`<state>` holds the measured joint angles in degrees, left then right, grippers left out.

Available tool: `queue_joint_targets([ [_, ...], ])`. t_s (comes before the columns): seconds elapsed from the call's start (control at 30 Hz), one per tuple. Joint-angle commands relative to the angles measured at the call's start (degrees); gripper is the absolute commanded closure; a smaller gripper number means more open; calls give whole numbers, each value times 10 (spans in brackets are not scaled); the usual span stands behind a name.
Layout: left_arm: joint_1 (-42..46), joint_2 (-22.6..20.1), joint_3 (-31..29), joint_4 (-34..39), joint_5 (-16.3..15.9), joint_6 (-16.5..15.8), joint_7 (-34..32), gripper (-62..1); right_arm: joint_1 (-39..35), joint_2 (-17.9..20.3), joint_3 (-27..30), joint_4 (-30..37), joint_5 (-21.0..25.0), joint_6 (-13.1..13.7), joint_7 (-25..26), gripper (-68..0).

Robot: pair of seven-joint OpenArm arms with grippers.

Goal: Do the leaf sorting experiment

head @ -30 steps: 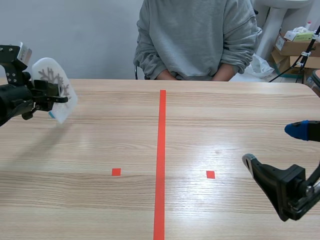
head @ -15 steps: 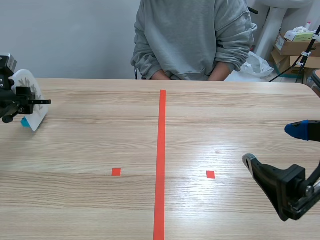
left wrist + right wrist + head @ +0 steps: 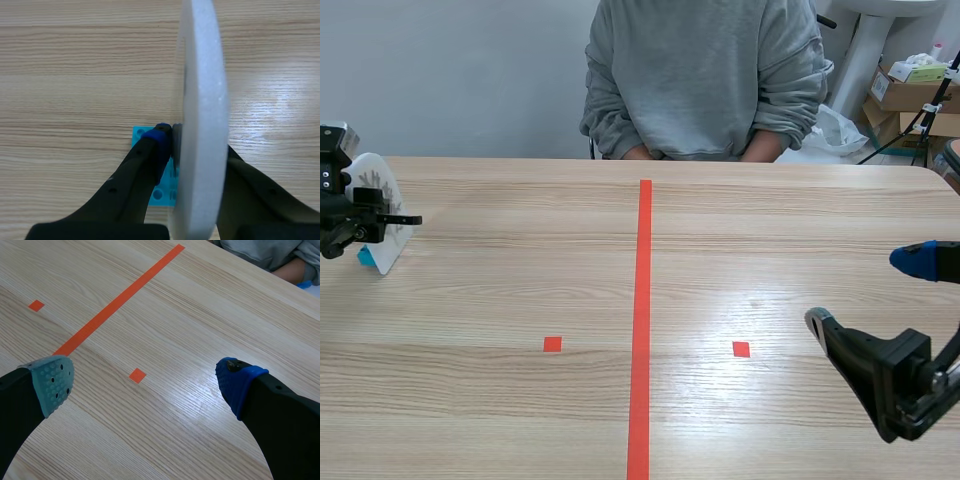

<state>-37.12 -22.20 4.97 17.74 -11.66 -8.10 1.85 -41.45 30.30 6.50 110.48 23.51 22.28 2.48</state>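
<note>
L hand [image 3: 197,145] clamped across both faces of the white foam leaf disc [image 3: 200,75], which stands edge-on at far left of the scene frame, low over the surface [image 3: 520,260]. Risk: soft foam w/ a narrow pinch could pivot or slip, dropping near the surface's left edge. R hand [image 3: 150,385], fingers apart & empty at lower right, is too far to help.

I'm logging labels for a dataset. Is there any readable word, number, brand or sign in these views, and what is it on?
No text can be read anywhere.
The white foam disc has only a grey leaf-like print, no words.
On the cardboard boxes at the far right, any print is too small to read.
The table has only orange-red tape marks, no writing.
</note>
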Motion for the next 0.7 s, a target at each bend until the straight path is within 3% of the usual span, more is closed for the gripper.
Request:
queue_joint_targets([
  [0.0, -8, -2, 1, 13, 2, 0, -4, -183, 7, 5, 6, 2, 5, 0, 5, -578],
  [0.13, -8, -2, 1, 13, 4, 0, -6, -495, 7, 5, 6, 2, 5, 0, 5, -578],
  [0.2, -9, -3, 1, 14, 4, 0, -6, -617, 7, 5, 6, 2, 5, 0, 5, -578],
  [0.47, -2, -31, 1, 32, -2, -2, -14, -623, 7, 5, 6, 2, 5, 0, 4, -578],
  [0.67, 72, -81, 0, 167, -12, -12, 24, -623, 7, 5, 6, 2, 5, 0, 5, -578],
])
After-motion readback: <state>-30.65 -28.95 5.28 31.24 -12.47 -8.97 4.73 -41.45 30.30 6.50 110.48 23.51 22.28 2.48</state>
